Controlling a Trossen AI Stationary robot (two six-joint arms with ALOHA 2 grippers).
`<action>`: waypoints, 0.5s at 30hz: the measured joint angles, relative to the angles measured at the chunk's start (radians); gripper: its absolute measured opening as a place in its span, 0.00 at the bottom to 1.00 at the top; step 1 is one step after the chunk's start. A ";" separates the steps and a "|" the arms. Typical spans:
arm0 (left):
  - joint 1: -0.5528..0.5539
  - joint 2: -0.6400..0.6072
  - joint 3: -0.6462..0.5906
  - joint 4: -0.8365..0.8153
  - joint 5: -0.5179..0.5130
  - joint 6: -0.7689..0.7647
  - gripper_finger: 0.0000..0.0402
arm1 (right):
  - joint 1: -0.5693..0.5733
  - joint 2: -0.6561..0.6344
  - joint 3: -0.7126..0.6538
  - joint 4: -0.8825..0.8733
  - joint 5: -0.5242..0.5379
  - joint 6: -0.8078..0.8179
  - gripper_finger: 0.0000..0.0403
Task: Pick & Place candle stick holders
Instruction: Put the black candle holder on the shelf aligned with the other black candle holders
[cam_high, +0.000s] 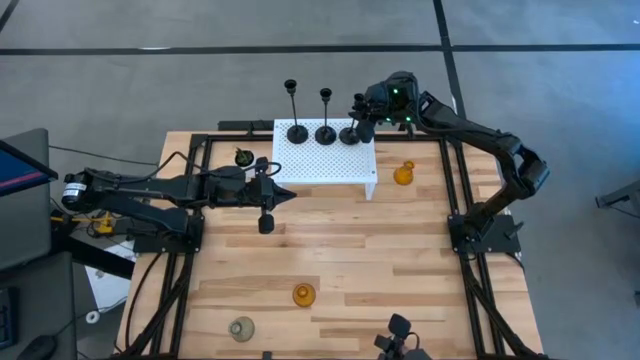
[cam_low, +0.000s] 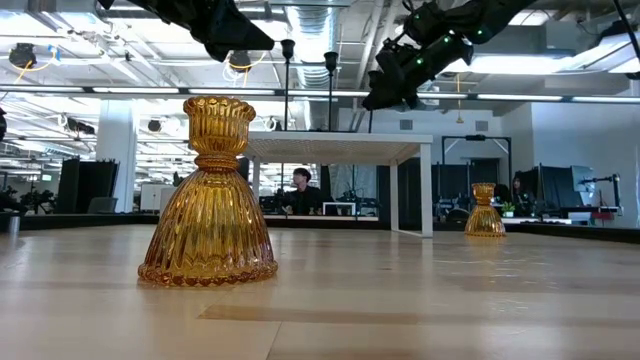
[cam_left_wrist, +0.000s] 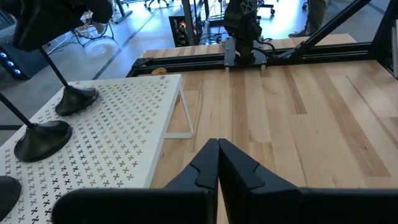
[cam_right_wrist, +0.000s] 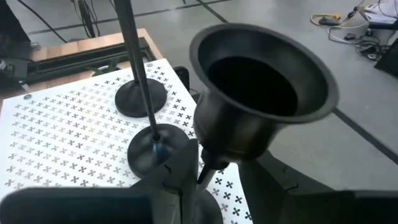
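Three black thin-stemmed candle stick holders stand by their round bases (cam_high: 297, 132) (cam_high: 326, 133) (cam_high: 350, 135) on the white perforated stand (cam_high: 320, 160). My right gripper (cam_right_wrist: 217, 180) is open at the rightmost one. Its fingers stand on either side of the stem (cam_right_wrist: 204, 167) just under the cup (cam_right_wrist: 264, 81), and they hide part of that holder's base in the right wrist view. Two amber glass holders (cam_high: 404, 174) (cam_high: 303, 294) and a clear-grey one (cam_high: 241, 327) stand on the table. My left gripper (cam_high: 285, 195) waits shut left of the stand, above the table. My right gripper comes at the stem slanting down from the table's far right. One finger (cam_right_wrist: 171, 177) lies close beside the stem, and I cannot tell whether it touches. A gap shows between the stem and the other finger (cam_right_wrist: 280, 183). The holder stands upright on the stand.
A small pot with a plant (cam_high: 243, 156) sits left of the stand. Black frame rails (cam_high: 455, 190) run along the table's left, right and far sides. Bare wood lies across the middle (cam_high: 350, 240). A person (cam_low: 300, 190) sits in the room beyond the table.
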 joint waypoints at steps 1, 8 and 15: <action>0.000 0.000 0.000 0.000 0.000 0.000 0.02 | 0.000 0.000 0.000 0.001 0.001 0.000 0.26; 0.000 0.000 0.000 0.000 0.000 0.000 0.02 | 0.000 0.000 0.000 0.005 0.001 -0.011 0.22; 0.000 0.000 0.000 0.000 0.000 0.000 0.02 | 0.000 0.000 0.000 0.006 0.000 -0.014 0.04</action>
